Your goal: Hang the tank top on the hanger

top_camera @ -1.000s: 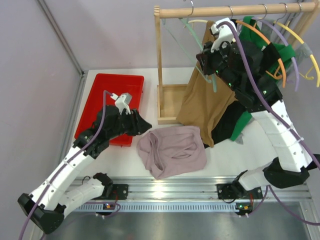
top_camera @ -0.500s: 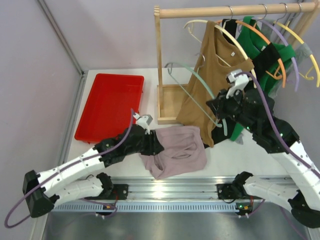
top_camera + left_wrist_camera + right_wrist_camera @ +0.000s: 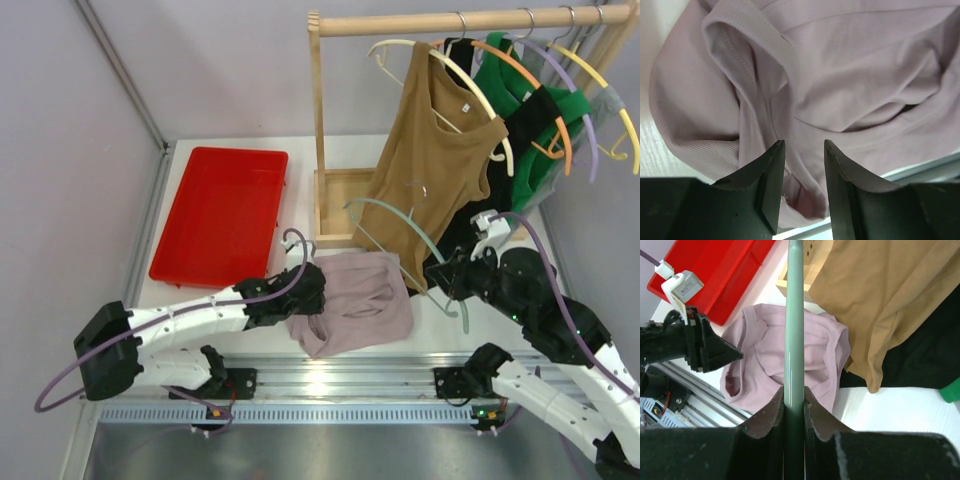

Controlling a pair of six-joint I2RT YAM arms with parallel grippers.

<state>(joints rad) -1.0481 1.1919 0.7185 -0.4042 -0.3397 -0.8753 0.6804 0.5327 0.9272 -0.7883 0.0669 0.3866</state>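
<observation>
No readable text; white neck tag (image 3: 467,104) on brown top (image 3: 430,180) illegible.

The pale mauve tank top (image 3: 352,300) lies crumpled on the white tabletop (image 3: 432,325), just in front of the wooden rack (image 3: 320,130), and the left pincer (image 3: 314,290) sits low at its left edge, just above the fabric. The right pincer (image 3: 446,277) grips the mint-green hanger (image 3: 398,208) by one arm, clear of the rail, its curve arching above the tank top's right side and before the hem of the brown top (image 3: 435,160), which hangs on a cream hanger (image 3: 395,45). A red tray (image 3: 220,210) rests at the tabletop's left, apart from the garment.
</observation>
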